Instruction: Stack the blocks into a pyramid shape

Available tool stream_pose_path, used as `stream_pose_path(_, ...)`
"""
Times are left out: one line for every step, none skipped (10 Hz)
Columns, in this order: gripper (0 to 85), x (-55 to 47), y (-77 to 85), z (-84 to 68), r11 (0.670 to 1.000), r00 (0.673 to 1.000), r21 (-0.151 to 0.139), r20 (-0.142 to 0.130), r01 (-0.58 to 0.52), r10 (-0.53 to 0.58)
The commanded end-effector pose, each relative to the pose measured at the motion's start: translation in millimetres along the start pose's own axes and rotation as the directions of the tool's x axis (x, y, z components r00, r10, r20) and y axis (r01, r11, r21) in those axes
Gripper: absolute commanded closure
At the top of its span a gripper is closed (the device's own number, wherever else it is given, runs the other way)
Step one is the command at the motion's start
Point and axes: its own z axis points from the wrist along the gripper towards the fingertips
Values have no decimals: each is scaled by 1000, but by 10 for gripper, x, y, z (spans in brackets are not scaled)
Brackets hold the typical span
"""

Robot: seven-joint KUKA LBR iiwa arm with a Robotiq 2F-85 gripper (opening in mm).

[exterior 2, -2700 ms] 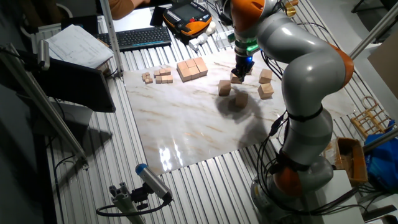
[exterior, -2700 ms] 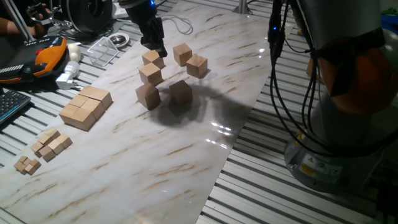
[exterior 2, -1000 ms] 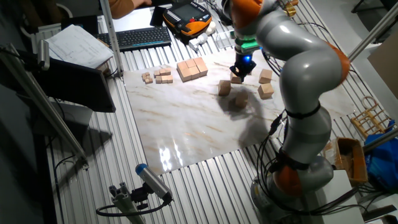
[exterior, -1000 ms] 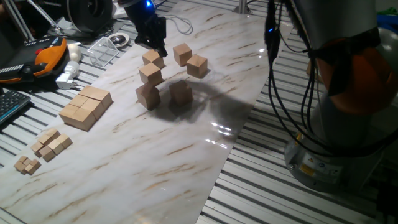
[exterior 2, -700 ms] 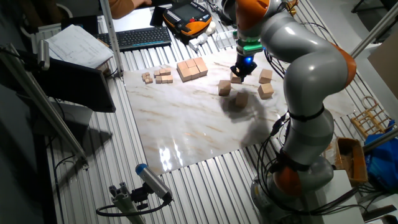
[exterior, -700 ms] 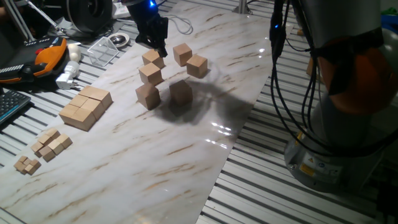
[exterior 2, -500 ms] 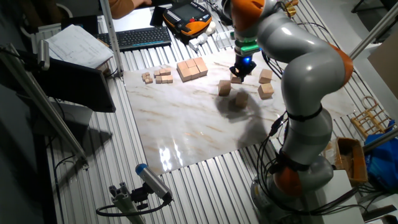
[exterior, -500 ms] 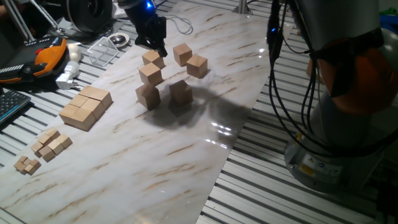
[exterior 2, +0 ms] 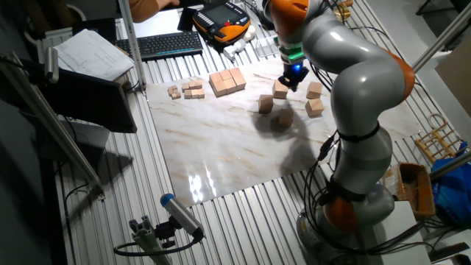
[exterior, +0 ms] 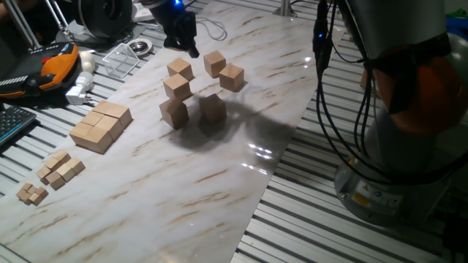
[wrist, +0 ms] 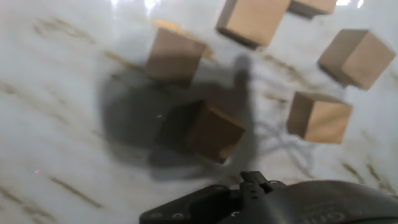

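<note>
Since the earlier frame, the tool has been drawn back from the blocks, and is now seen above their far edge. Its fingers are together. Six blocks are left loose on the marble surface, near one another, none seen stacked. A packed group of wooden blocks is seen well apart from them.

One fixed view looks down from close by across the marble worktop. The other fixed view looks from higher and farther, from an adjacent side. The hand view points straight down, close. All share the wooden cubes.
</note>
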Motion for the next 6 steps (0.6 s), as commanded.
stream_pose_path(850, 5, -351, 113, 999, 1000, 41, 17, 6, -7)
stream_pose_path(850, 10, -416, 176, 997, 999, 72, 41, 17, -20)
stream_pose_path(850, 21, -485, 241, 998, 999, 67, 46, 20, -23)
stream_pose_path(850, 35, -542, 305, 998, 999, 61, 45, 22, -25)
stream_pose_path(850, 54, -602, 376, 999, 999, 52, 37, 13, -15)
stream_pose_path(850, 69, -648, 437, 999, 1000, 51, 16, 2, -3)
